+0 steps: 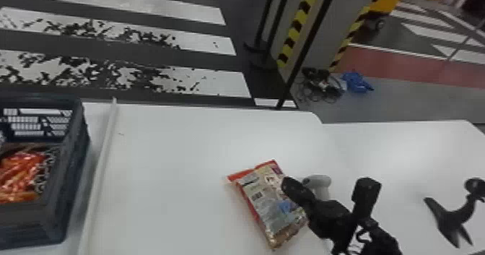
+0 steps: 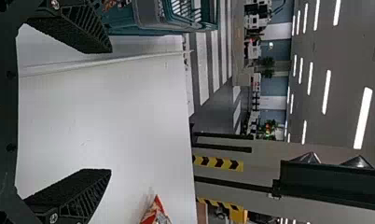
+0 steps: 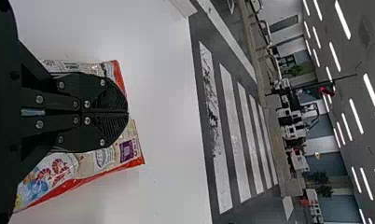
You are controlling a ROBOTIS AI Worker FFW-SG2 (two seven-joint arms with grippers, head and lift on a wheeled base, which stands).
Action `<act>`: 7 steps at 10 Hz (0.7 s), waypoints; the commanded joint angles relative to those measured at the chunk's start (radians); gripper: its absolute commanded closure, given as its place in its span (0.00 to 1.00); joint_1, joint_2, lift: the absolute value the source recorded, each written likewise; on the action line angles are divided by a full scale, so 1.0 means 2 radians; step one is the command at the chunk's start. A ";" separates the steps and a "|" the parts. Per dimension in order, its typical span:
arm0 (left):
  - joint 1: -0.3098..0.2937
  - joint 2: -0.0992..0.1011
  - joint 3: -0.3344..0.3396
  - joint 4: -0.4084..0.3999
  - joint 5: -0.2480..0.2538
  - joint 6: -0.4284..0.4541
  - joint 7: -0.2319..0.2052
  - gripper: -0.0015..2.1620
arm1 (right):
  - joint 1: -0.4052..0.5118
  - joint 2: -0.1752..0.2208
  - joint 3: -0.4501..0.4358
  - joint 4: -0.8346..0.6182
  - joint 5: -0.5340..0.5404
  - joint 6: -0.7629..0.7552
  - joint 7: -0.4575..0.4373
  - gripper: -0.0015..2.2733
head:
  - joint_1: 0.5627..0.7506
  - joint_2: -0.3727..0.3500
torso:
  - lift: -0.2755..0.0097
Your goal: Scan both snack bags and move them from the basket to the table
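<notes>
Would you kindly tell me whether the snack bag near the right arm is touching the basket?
Apart. The head view shows a stretch of white table and a pale strip between the bag and the basket, off to the left.

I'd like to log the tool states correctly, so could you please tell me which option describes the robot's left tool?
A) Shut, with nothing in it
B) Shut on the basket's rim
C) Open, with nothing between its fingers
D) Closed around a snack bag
C: the left tool has its two fingers wide apart, and the white table shows through the gap.
</notes>
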 commanded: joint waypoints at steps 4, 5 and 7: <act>0.002 0.004 0.003 -0.003 0.007 -0.002 -0.002 0.04 | 0.003 0.000 0.010 0.044 0.017 -0.052 -0.009 0.99 | 0.70 0.05 | 0.62; 0.002 0.004 0.004 -0.005 0.008 -0.002 -0.003 0.04 | 0.007 0.000 0.010 0.047 0.017 -0.057 -0.010 0.99 | 0.70 0.05 | 0.62; 0.000 0.004 0.005 -0.004 0.011 -0.002 -0.005 0.04 | 0.011 0.000 0.010 0.057 0.017 -0.066 -0.012 0.99 | 0.70 0.04 | 0.62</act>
